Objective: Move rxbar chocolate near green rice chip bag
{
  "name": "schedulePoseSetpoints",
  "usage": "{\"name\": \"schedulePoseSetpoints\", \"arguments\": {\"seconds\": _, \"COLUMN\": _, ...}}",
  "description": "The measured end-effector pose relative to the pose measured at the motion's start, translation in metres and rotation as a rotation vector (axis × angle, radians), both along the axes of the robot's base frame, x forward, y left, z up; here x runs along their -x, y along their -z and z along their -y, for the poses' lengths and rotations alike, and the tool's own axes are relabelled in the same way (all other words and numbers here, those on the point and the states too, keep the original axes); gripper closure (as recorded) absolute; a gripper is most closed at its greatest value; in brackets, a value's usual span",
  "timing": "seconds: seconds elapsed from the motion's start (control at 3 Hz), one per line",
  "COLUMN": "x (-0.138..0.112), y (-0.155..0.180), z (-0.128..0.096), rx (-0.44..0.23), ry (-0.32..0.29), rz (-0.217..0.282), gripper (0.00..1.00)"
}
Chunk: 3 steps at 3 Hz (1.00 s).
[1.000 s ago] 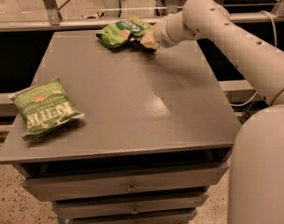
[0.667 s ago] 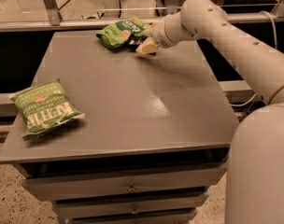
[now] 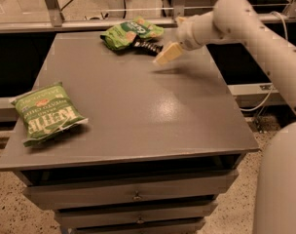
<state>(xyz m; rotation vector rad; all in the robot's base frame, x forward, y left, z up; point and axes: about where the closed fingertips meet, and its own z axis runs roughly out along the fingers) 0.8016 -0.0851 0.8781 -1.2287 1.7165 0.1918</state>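
Observation:
The rxbar chocolate, a small dark flat bar, lies on the grey table near its far edge. It touches the right lower side of the light green rice chip bag. My gripper hangs just above the table, a little right of and nearer than the bar. It holds nothing and is apart from the bar.
A larger dark green Kettle chip bag lies at the table's left front. My pale arm reaches in from the right. Drawers sit under the tabletop. A metal rail runs behind the far edge.
The gripper has drawn back from the bag, toward the right and nearer the camera. The bar now lies uncovered on the table beside the light green bag.

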Motion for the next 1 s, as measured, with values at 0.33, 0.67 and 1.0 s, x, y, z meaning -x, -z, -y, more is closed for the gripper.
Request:
{"name": "schedulePoseSetpoints", "arguments": {"seconds": 0.33, "x": 0.023, "y": -0.016, "z": 0.067, "rx": -0.186, "ry": 0.031, "rz": -0.047, "gripper": 0.0}}
{"name": "schedulePoseSetpoints", "arguments": {"seconds": 0.67, "x": 0.06, "y": -0.048, "z": 0.133, "rx": -0.291, "ry": 0.038, "rz": -0.042, "gripper": 0.0}}
{"name": "schedulePoseSetpoints", "arguments": {"seconds": 1.0, "x": 0.065, "y": -0.051, "z": 0.14, "rx": -0.299, "ry": 0.036, "rz": -0.046, "gripper": 0.0}}
